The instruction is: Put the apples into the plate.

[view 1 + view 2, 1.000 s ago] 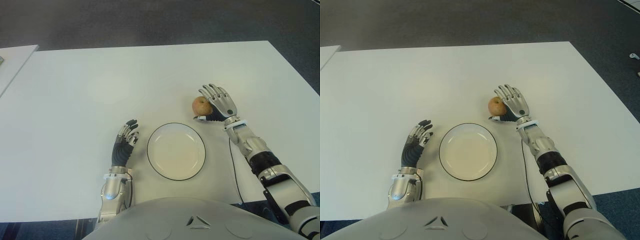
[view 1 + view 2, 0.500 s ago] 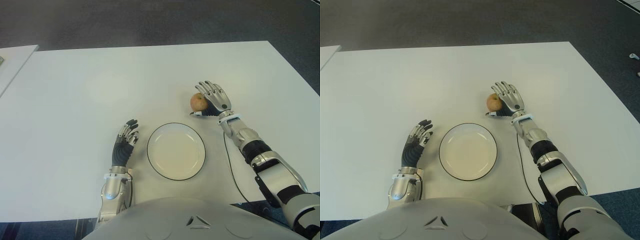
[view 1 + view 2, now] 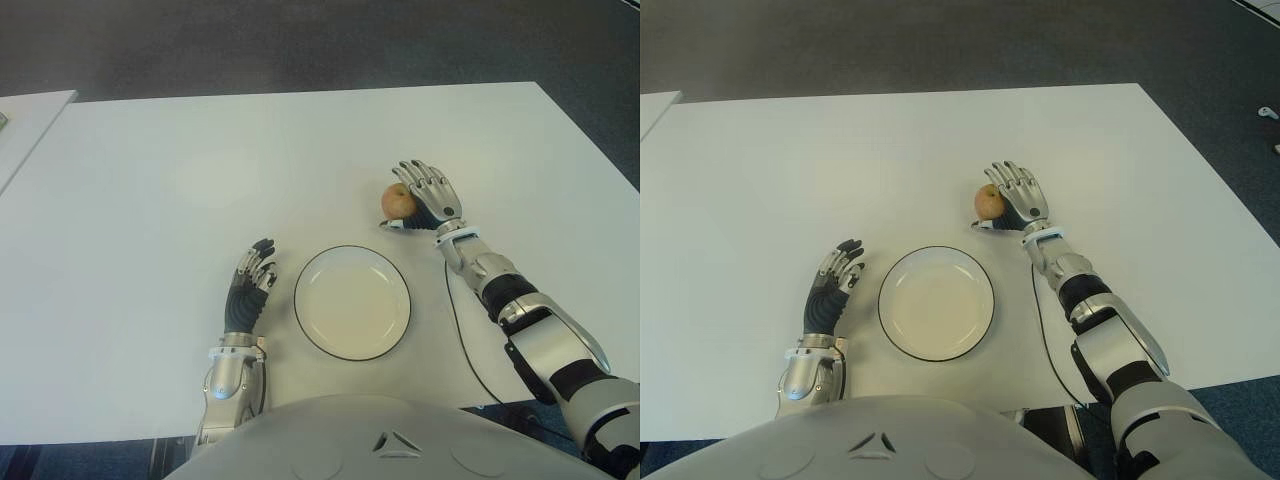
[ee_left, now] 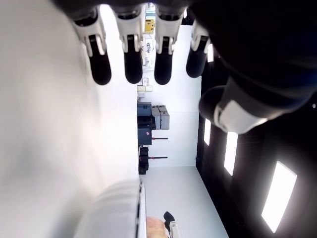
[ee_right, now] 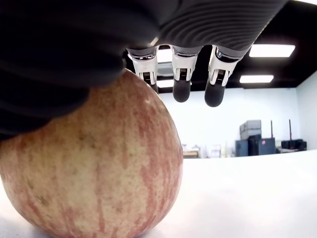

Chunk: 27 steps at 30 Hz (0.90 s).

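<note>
One red-yellow apple [image 3: 398, 201] sits on the white table [image 3: 150, 190], just beyond the far rim of the white plate [image 3: 352, 302] with a dark edge. My right hand [image 3: 428, 192] is against the apple's right side, its thumb low by the fruit and its fingers stretched out straight. The right wrist view shows the apple [image 5: 89, 163] pressed close to the palm with the fingers [image 5: 181, 79] extended past it, not wrapped around it. My left hand [image 3: 250, 285] shows left of the plate, fingers relaxed and holding nothing. The plate holds nothing.
A thin black cable [image 3: 455, 320] runs along the table beside my right forearm toward the near edge. Another white tabletop's corner [image 3: 25, 120] shows at the far left. Dark floor lies beyond the table's far edge.
My right hand has shifted a little farther away and leftward, and the apple has moved slightly with it. The left hand has stayed put.
</note>
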Motion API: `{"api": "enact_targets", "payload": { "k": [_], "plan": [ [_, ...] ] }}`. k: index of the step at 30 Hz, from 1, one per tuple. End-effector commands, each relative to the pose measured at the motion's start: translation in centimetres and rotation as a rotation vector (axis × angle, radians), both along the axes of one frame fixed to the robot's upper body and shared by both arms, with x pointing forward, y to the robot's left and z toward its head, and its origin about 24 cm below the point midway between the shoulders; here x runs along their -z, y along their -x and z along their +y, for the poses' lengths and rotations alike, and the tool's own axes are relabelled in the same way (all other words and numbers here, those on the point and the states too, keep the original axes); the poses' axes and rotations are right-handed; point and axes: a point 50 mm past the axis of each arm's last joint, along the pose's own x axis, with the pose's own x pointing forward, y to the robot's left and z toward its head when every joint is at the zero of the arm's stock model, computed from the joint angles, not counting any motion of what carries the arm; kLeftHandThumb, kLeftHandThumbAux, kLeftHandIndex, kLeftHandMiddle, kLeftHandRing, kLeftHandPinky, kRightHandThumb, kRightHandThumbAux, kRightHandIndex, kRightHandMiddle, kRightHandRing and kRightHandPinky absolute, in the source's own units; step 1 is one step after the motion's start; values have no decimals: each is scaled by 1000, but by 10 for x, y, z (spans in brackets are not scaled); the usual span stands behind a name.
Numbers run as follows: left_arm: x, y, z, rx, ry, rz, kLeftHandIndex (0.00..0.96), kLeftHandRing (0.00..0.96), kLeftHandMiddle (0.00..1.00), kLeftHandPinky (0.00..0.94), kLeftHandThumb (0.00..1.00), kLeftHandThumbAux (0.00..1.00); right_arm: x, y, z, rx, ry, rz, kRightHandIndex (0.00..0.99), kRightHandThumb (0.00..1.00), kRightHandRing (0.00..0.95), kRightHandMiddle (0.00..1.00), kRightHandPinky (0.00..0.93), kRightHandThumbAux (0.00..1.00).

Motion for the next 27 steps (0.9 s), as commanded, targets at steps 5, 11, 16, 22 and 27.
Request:
{"api": "enact_targets", "payload": {
  "k": [5, 11, 16, 22, 27],
  "plan": [
    [23, 23, -3, 0, 16, 186, 161, 152, 160, 208, 136, 540, 16, 10, -2, -17, -20, 66, 355, 458, 454, 482, 441, 462],
    [23, 23, -3, -7, 33, 184, 174, 164, 167, 206, 137, 535, 16, 14, -1, -41, -66, 14, 619, 509, 723, 734, 733, 583],
    [23, 22, -3, -12, 34, 183, 173, 164, 170, 205, 152, 548, 15, 16, 0, -35, -152, -29, 709, 530, 781, 798, 788, 656],
    [23, 21, -4, -27, 26, 186, 185, 172, 176, 225, 165, 554, 12, 17, 1, -40, -216, -54, 767, 569, 819, 834, 820, 702],
    [23, 21, -5, -31, 30, 183, 181, 167, 170, 211, 165, 553, 11, 17, 1, -46, -237, -58, 792, 598, 839, 850, 839, 713]
  ]
}}
